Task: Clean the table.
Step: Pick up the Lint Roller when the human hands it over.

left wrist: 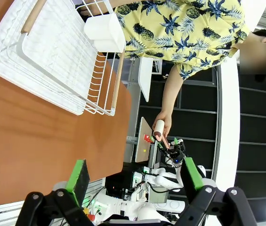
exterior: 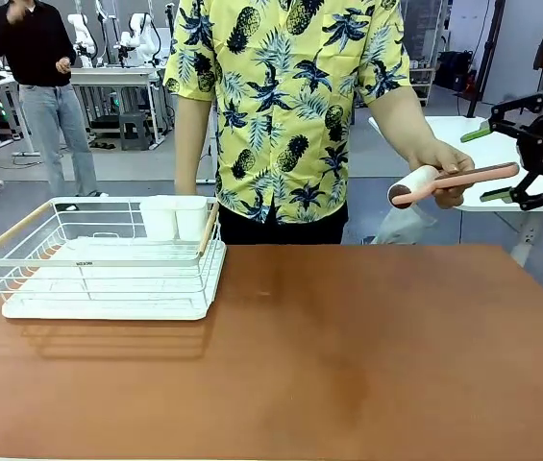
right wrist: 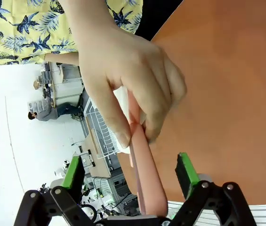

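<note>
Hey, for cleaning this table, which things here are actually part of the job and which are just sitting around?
For the job: table; lint roller, held out by the person's hand; right gripper, open around its pink handle.
Lying about: white dish rack on the table; white container in the rack's far corner.

Black two-finger right hand (exterior: 487,165), green pads (exterior: 476,134)

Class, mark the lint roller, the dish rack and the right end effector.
lint roller (exterior: 413,187): front view, on its white roll.
dish rack (exterior: 88,269): front view, on its front wire wall.
right end effector (exterior: 478,167): front view, midway between its fingertips.
</note>
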Controlling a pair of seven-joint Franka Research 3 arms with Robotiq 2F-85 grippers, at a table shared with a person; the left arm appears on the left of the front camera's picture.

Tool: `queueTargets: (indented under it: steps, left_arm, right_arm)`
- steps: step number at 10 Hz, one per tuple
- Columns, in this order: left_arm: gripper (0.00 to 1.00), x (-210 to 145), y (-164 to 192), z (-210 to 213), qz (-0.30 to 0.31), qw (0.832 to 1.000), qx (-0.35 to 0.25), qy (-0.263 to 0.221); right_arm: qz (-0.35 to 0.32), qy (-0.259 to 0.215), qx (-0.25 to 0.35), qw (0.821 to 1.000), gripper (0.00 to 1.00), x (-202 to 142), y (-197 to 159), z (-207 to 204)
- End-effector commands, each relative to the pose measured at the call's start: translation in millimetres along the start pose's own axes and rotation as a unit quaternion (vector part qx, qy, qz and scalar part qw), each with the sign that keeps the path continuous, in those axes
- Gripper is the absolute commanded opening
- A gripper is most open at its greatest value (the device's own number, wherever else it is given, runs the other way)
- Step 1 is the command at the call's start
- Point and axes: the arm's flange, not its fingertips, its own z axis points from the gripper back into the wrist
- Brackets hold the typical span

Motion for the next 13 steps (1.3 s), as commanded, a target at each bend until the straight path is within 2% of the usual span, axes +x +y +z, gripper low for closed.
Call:
queueTargets:
  steps: [1, 11, 13]
  left_arm:
    - [1.00, -2.8, 1.4, 3.3, -0.006, 1.000, -0.004, 0.005]
    - [1.00, -2.8, 1.4, 3.3, -0.006, 1.000, -0.004, 0.005]
    - [1.00, -2.8, 1.4, 3.3, -0.006, 1.000, -0.004, 0.005]
  right_arm:
    - [0.002, -0.011, 0.012, 1.000, 1.00, -18.3, -18.0, -3.2]
    - [0.016, -0.018, 0.026, 0.999, 0.04, -13.3, -22.0, 1.5]
    - [0.017, -0.016, 0.024, 0.999, 0.00, -14.3, -22.5, 1.4]
